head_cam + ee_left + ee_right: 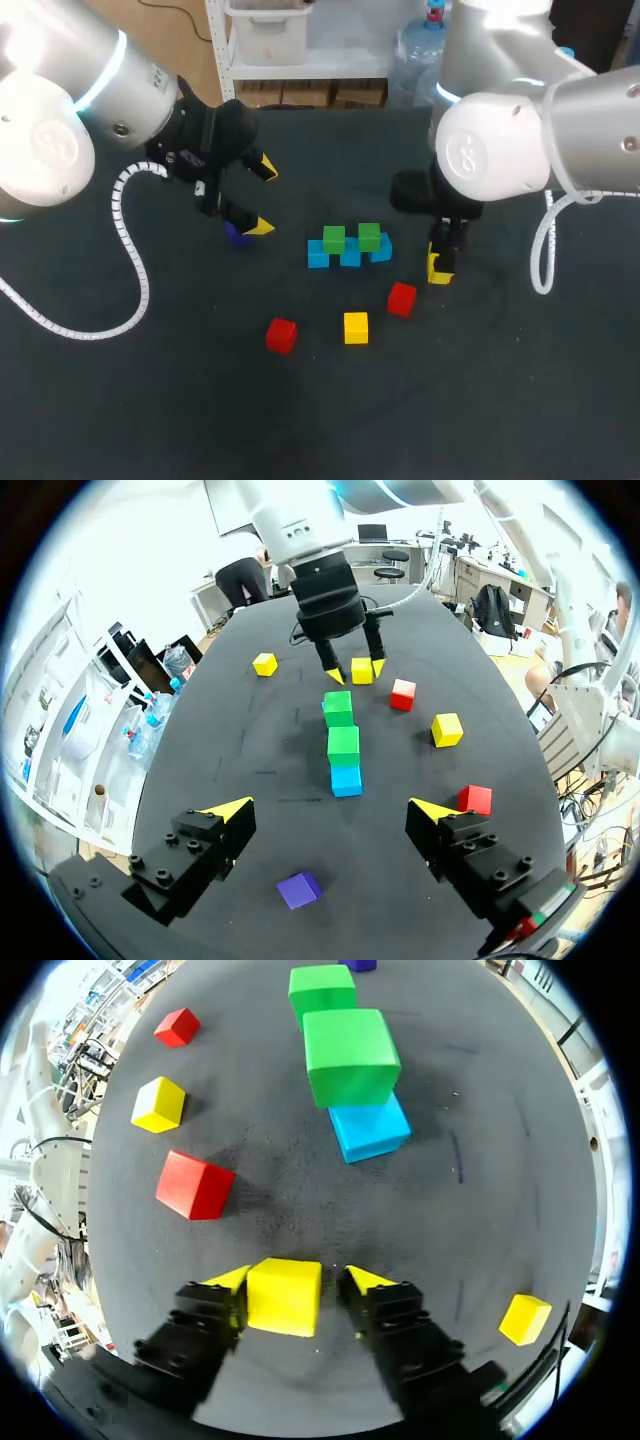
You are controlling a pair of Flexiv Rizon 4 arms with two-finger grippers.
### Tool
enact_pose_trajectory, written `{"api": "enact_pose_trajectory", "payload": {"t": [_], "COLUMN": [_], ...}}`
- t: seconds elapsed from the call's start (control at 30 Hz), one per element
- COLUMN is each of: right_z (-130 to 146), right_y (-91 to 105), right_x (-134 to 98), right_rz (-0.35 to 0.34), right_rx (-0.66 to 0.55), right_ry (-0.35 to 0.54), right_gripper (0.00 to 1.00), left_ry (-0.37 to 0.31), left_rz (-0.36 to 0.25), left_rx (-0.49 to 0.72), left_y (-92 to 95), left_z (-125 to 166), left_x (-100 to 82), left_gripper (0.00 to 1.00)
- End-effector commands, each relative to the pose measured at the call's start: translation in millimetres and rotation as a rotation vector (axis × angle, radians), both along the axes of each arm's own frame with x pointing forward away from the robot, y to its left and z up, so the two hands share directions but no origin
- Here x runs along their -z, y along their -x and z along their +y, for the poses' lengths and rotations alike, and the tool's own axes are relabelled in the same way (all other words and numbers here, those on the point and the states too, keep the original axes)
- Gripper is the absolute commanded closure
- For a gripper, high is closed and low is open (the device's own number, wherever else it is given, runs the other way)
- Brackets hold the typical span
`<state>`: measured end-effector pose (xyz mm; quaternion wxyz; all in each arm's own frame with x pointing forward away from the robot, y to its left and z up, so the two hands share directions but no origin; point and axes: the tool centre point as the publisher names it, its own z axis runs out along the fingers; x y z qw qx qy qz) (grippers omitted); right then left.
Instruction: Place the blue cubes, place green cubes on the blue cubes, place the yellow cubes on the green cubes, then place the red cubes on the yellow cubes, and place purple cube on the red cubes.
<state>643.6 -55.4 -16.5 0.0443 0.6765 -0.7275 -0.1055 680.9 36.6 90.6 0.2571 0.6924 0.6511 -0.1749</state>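
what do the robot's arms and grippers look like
The left arm and right arm are thick silver-grey tubes with rounded joint caps, each with a round emblem and a pale blue glowing ring. A white coiled cable loops off each wrist. The left gripper and right gripper are black, with two fingers tipped bright yellow.

No lettering, number or sign can be read on the cubes point(356, 327), the arms point(500, 150) or the table point(200, 420)
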Motion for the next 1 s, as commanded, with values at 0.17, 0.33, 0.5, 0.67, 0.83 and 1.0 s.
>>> {"api": "enact_pose_trajectory", "payload": {"t": [0.17,0.33,0.5,0.67,0.83,1.0], "right_z": [-0.4,-2.3,-1.0,6.9,23.6,46.8], "right_y": [0.6,-2.7,-9.5,-14.7,-14.8,-12.4], "right_x": [2.9,-8.7,-33.6,-65.2,-88.3,-101.2], "right_rz": [0.003,-0.024,-0.090,-0.157,-0.194,-0.200], "right_rx": [0.005,0.023,0.024,0.013,-0.028,-0.080], "right_ry": [-0.018,-0.063,-0.065,-0.079,-0.086,-0.077], "right_gripper": [1.00,1.00,1.00,1.00,1.00,1.00], "left_ry": [0.005,0.005,0.005,0.005,0.005,0.005], "left_rz": [-0.002,-0.002,-0.002,-0.002,-0.002,-0.002], "left_rx": [0.003,0.003,0.003,0.003,0.003,0.003], "left_y": [0.1,0.1,0.1,0.1,0.1,0.1], "left_z": [1.5,1.5,1.5,1.5,1.5,1.5], "left_x": [0.9,0.9,0.9,0.9,0.9,0.9], "left_gripper": [0.00,0.00,0.00,0.00,0.00,0.00]}}
